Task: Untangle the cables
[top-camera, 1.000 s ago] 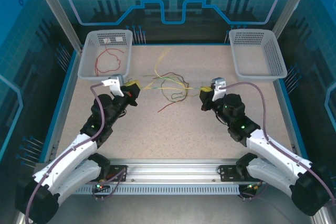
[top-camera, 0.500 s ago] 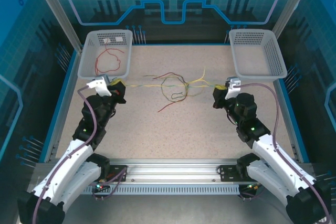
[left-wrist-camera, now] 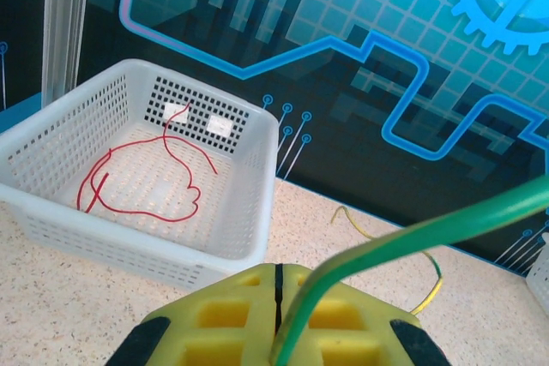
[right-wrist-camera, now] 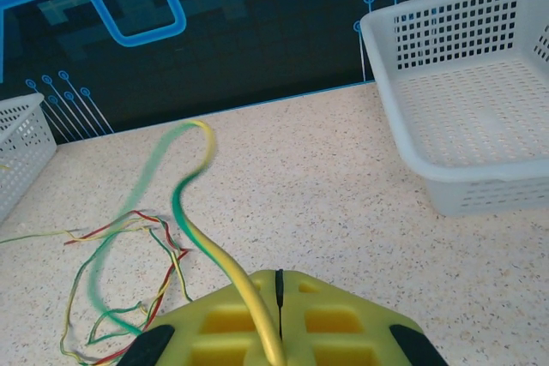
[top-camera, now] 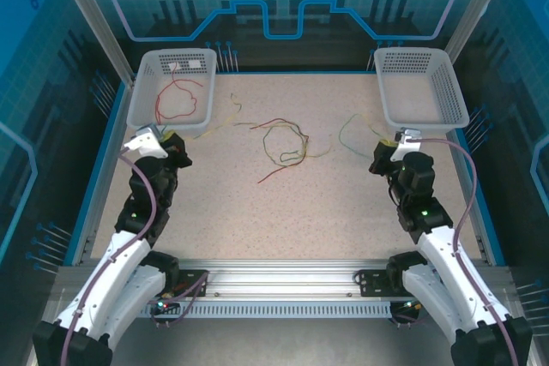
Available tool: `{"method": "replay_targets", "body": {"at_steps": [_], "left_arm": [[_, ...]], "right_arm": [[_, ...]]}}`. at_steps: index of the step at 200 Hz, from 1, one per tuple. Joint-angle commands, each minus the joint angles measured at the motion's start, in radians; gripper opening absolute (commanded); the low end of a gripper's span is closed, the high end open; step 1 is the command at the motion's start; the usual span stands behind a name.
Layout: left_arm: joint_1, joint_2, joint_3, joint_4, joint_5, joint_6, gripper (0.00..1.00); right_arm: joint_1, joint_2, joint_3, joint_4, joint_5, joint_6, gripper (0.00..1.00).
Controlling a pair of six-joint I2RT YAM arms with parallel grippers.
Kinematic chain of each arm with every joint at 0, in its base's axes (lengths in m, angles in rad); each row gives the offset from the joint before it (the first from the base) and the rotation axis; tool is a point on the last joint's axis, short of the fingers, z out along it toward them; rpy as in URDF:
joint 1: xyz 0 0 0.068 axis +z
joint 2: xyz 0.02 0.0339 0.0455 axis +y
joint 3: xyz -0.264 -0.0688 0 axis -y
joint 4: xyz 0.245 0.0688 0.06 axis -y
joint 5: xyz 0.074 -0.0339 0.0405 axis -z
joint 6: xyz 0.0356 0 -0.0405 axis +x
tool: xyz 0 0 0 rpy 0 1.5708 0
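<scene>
Cables [top-camera: 283,139] — left hand [top-camera: 178,145], right hand [top-camera: 378,159] each pinched shut on a green strand [left-wrist-camera: 412,240]; lift slowly, clear of tangle [right-wrist-camera: 159,229].

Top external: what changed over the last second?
Left pincer drew back leftward, right pincer rightward, pulling the left green-yellow wire and right green-yellow wire out of the tangle. Tangle stayed mid-table; red wire stayed in the left basket.
</scene>
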Motion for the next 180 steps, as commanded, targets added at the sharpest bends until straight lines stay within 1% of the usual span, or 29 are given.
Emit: {"method": "replay_targets", "body": {"at_steps": [1,14,36,65,75,88,109,135,149,180], "left_arm": [[0.008,-0.015,0.000,0.050,0.064,-0.012,0.00],[0.009,-0.016,0.009,0.062,0.100,-0.025,0.00],[0.008,-0.004,0.025,0.106,0.206,-0.046,0.00],[0.007,0.039,0.072,0.176,0.425,-0.089,0.00],[0.007,0.053,0.092,0.196,0.490,-0.108,0.00],[0.006,0.064,0.111,0.225,0.567,-0.129,0.00],[0.004,0.055,0.134,0.256,0.658,-0.154,0.00],[0.000,0.031,0.155,0.271,0.762,-0.189,0.00],[-0.003,0.015,0.152,0.295,0.822,-0.204,0.00],[-0.013,-0.018,0.116,0.321,0.874,-0.234,0.00]], "right_arm": [[-0.015,-0.022,0.034,-0.013,-0.008,0.017,0.00],[-0.024,-0.022,0.046,-0.025,-0.004,0.019,0.00],[-0.061,0.009,0.086,-0.046,-0.025,0.027,0.00],[-0.167,0.121,0.183,-0.076,-0.091,0.069,0.00],[-0.209,0.179,0.227,-0.078,-0.124,0.082,0.00],[-0.263,0.260,0.285,-0.090,-0.118,0.113,0.00],[-0.335,0.398,0.354,-0.051,-0.152,0.125,0.00],[-0.409,0.589,0.488,-0.057,-0.161,0.164,0.00],[-0.437,0.689,0.545,-0.052,-0.126,0.183,0.00],[-0.493,0.885,0.653,0.000,-0.140,0.224,0.00]]}}
